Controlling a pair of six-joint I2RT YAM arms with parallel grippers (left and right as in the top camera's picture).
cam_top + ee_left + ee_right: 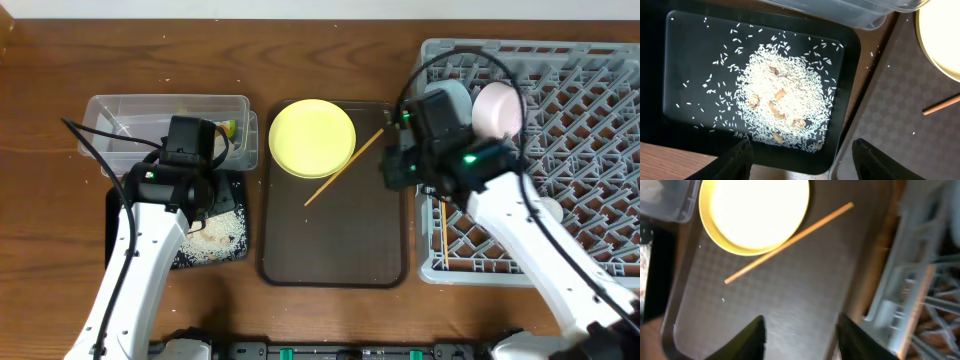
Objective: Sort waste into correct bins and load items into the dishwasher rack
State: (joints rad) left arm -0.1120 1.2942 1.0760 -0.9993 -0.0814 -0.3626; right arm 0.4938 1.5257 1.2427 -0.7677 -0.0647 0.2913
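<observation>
The yellow plate (pixel 312 137) lies on the dark-brown serving tray (pixel 335 250) with one chopstick (pixel 343 167) beside it. The shallow black tray (pixel 215 250) holds a heap of rice scraps (pixel 785 95). The clear tub (pixel 165 115) behind it holds a green-and-orange wrapper (pixel 228 128). The grey rack (pixel 580 150) holds a pinkish bowl (pixel 497 108), a light-blue bowl (pixel 452 98) and a small pale cup (pixel 548 210). My left gripper (pixel 802 160) is open and empty over the black tray's back half. My right gripper (pixel 800 340) is open and empty above the serving tray's right side, near the chopstick (pixel 790 240) and plate (pixel 755 210).
The serving tray sits between the black tray and the rack (pixel 920 280), close to both. In the left wrist view the clear tub (pixel 855 12) borders the black tray's (pixel 680 115) far side, and stray rice grains lie on the wood and the serving tray.
</observation>
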